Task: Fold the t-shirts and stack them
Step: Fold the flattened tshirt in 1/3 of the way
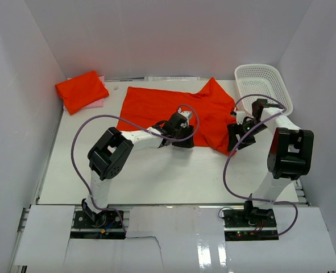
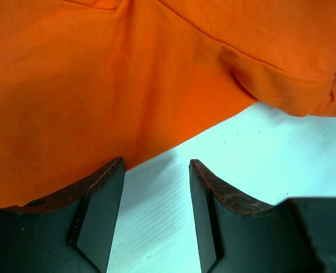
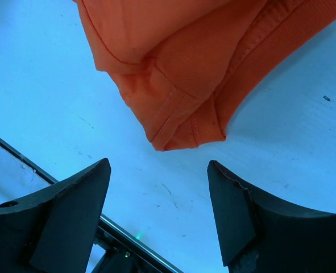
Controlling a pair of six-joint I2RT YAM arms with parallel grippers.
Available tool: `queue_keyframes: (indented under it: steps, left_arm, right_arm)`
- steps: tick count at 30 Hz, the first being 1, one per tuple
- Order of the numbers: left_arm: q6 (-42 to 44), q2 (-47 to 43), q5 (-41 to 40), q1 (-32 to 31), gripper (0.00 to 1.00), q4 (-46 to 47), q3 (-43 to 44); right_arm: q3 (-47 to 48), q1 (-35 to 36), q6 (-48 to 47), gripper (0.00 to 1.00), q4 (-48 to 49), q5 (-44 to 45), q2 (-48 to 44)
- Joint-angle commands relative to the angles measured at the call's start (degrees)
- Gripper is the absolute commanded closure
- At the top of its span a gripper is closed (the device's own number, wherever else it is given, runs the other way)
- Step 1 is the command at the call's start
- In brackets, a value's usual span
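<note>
One orange-red t-shirt (image 1: 156, 105) lies spread out across the middle of the table. A second t-shirt (image 1: 81, 91) sits folded at the far left corner. My left gripper (image 1: 185, 142) is low at the spread shirt's near hem and stands open. In the left wrist view the left gripper (image 2: 156, 170) has only bare table between its fingers, and the hem of the shirt (image 2: 99, 85) passes just beyond the left fingertip (image 2: 113, 170). My right gripper (image 1: 232, 143) is open at the shirt's near right corner. That corner (image 3: 179, 85) lies just ahead of the right gripper (image 3: 159, 165), untouched.
A white mesh basket (image 1: 262, 85) stands at the far right, close behind the right arm. A pale pink sheet (image 1: 98, 102) lies under the folded shirt. White walls enclose the table on three sides. Both arms' purple cables loop above the table.
</note>
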Motion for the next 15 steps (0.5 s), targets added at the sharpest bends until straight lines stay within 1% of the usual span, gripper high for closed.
queue_keyframes:
  steps: [1, 4, 9, 15]
  left_arm:
    - [0.59, -1.66, -0.82, -0.71, 0.39, -6.57, -2.16]
    - [0.5, -1.66, -0.82, -0.71, 0.39, -6.75, -2.16]
    - [0.15, -1.48, -0.73, -0.71, 0.39, -6.75, -2.16]
    - [0.15, -1.39, -0.65, -0.71, 0.39, -6.83, -2.07]
  right_arm:
    - [-0.07, -0.38, -1.31, 0.25, -0.63, -3.28, 0.55]
    - [-0.16, -0.73, -0.96, 0.25, 0.25, -4.25, 1.51]
    - [-0.95, -0.73, -0.52, 0.3, 0.77, -7.59, 3.62]
    - [-2.53, -0.73, 0.36, 0.33, 2.44, -8.12, 4.32]
